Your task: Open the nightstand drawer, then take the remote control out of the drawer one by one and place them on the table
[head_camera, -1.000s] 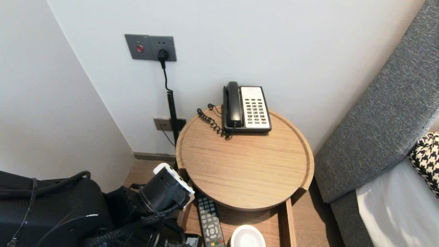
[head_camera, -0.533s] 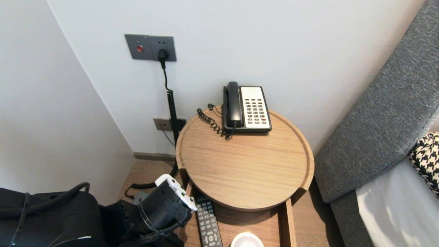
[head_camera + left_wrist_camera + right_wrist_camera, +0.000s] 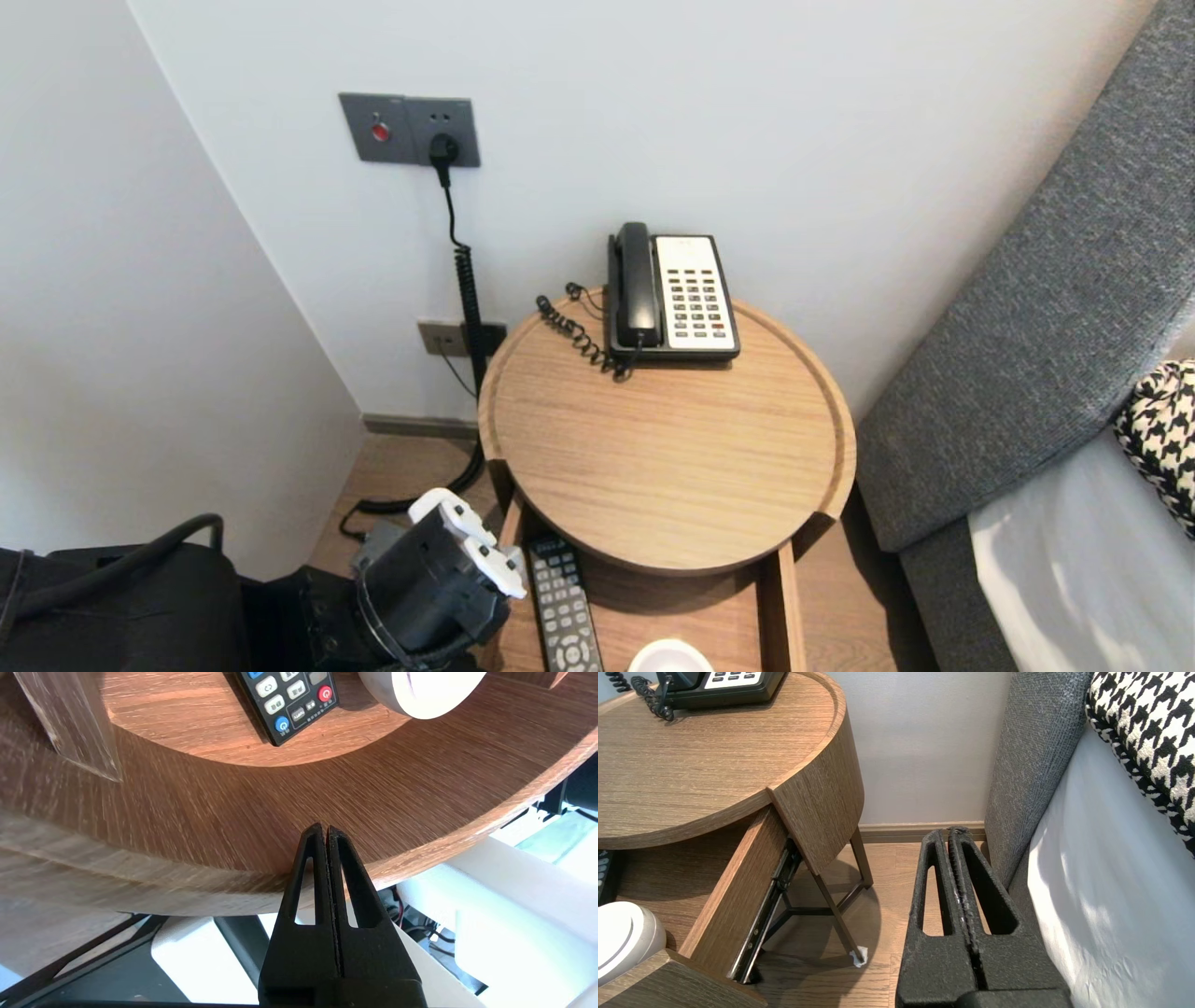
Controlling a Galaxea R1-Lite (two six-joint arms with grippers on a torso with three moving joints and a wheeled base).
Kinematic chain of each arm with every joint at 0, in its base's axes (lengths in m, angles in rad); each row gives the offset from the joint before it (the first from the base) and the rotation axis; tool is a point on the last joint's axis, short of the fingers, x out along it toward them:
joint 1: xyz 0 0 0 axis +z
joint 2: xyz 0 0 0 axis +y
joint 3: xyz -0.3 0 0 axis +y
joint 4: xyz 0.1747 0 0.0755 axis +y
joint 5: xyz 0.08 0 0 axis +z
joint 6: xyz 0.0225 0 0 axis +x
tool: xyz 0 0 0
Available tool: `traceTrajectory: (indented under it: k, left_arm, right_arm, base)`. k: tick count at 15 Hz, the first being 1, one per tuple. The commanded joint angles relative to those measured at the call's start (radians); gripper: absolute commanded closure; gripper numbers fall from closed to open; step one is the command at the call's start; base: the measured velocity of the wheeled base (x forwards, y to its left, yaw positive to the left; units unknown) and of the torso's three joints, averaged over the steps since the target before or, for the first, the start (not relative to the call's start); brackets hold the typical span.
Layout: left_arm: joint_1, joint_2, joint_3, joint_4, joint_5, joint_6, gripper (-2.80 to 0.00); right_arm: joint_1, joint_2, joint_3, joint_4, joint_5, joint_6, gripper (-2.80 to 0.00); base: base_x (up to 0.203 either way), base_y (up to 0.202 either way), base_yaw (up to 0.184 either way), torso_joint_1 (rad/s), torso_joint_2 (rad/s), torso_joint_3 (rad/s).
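Observation:
A round wooden bedside table (image 3: 672, 448) stands against the wall with its drawer (image 3: 777, 597) pulled open. Inside the drawer lie a dark remote control (image 3: 563, 607) and a white round dish (image 3: 670, 658). My left arm's wrist (image 3: 439, 574) hangs low beside the drawer's left side. In the left wrist view my left gripper (image 3: 325, 828) is shut and empty, its tips over the drawer's curved wooden front (image 3: 187, 826); the remote control (image 3: 285, 700) and the dish (image 3: 420, 690) lie beyond. My right gripper (image 3: 948, 832) is shut and empty, parked above the floor between table and bed.
A black-and-white telephone (image 3: 672, 294) with a coiled cord sits at the back of the tabletop. A wall socket (image 3: 411, 129) holds a plug whose cable runs down to the floor. A bed with a grey headboard and a houndstooth cushion (image 3: 1162, 429) borders the right.
My left arm's wrist has drawn back a little, away from the table edge, uncovering the cable on the floor. The right arm has not moved.

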Motion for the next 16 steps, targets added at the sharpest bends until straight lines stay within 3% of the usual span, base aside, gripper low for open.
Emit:
traceTrajectory:
  k: [1, 3, 6, 9, 13, 16]
  left_arm:
    - [-0.006, -0.002, 0.003, -0.011, -0.001, -0.009, 0.00]
    - [-0.004, -0.008, -0.021, -0.030, 0.017, -0.039, 0.00]
    - [0.006, -0.018, -0.114, -0.046, 0.110, -0.100, 0.00]
    - [0.008, -0.017, -0.185, -0.026, 0.173, -0.107, 0.00]
    - [0.008, -0.001, -0.236, 0.061, 0.311, -0.109, 0.00]
    - [0.003, 0.021, -0.236, 0.065, 0.332, -0.107, 0.00]
  right_arm:
    - [0.000, 0.001, 0.026, -0.001, 0.000, 0.000, 0.00]
    - [0.000, 0.001, 0.026, -0.001, 0.000, 0.000, 0.00]
    - [0.001, 0.001, 0.026, -0.001, 0.000, 0.000, 0.00]
    - [0.000, 0.001, 0.026, -0.001, 0.000, 0.000, 0.00]
    - [0.000, 0.001, 0.026, -0.001, 0.000, 0.000, 0.00]
    - [0.000, 0.001, 0.026, -0.001, 0.000, 0.000, 0.00]
  base:
    - [0.000, 0.000, 0.000, 0.000, 0.00, 0.000]
    - [0.000, 0.000, 0.000, 0.000, 0.00, 0.000]
    - [0.000, 0.000, 0.000, 0.000, 0.00, 0.000]
    - [0.000, 0.000, 0.000, 0.000, 0.00, 0.000]
    - [0.000, 0.000, 0.000, 0.000, 0.00, 0.000]
    - [0.000, 0.000, 0.000, 0.000, 0.00, 0.000]
